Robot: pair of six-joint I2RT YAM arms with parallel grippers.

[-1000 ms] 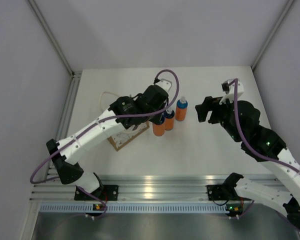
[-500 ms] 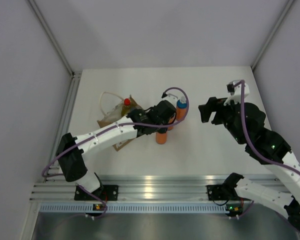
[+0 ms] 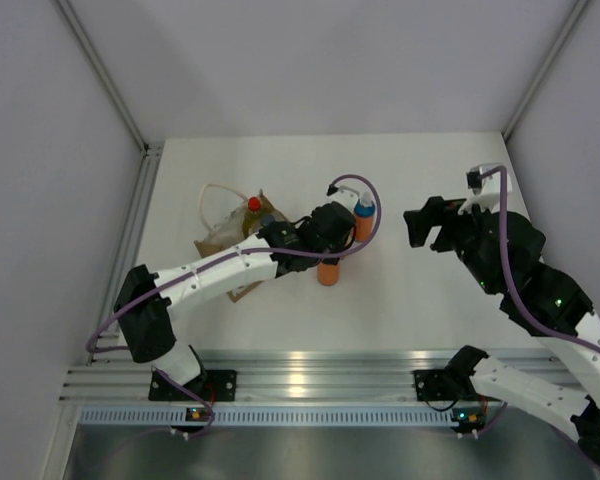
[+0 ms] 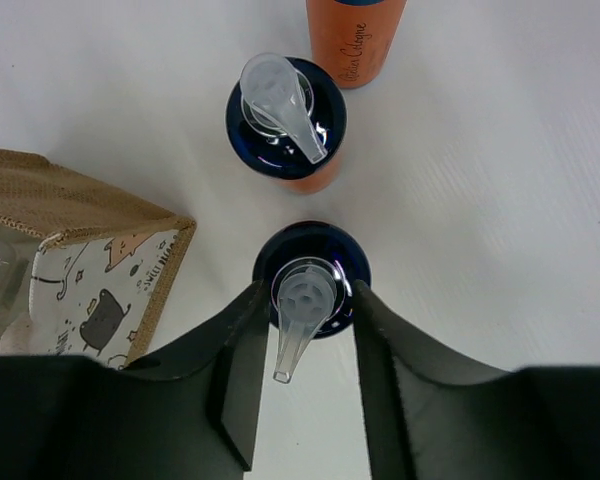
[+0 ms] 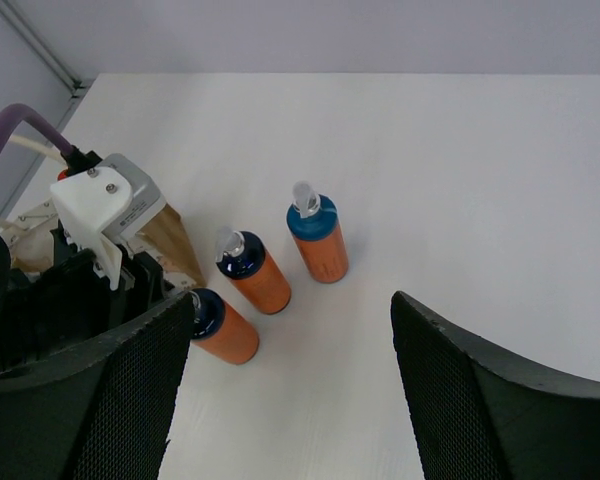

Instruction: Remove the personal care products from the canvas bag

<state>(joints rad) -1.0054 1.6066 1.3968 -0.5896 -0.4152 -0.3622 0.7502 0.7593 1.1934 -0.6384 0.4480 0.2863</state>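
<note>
The left fingers (image 4: 235, 390) straddle an upright orange bottle (image 4: 310, 262) at its top, standing on the tabletop (image 4: 480, 200), canvas bag (image 4: 80, 205) just to their left; the right fingers (image 5: 80, 400) hang wide apart, empty, well off.

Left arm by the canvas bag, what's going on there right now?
The left claw is open around an orange pump bottle standing upright on the table just beside the canvas bag. Two more orange bottles stand next to it, already out. A red-capped bottle shows in the bag's opening, so unpacking isn't finished. The right claw hangs open and empty off to the right.
</note>
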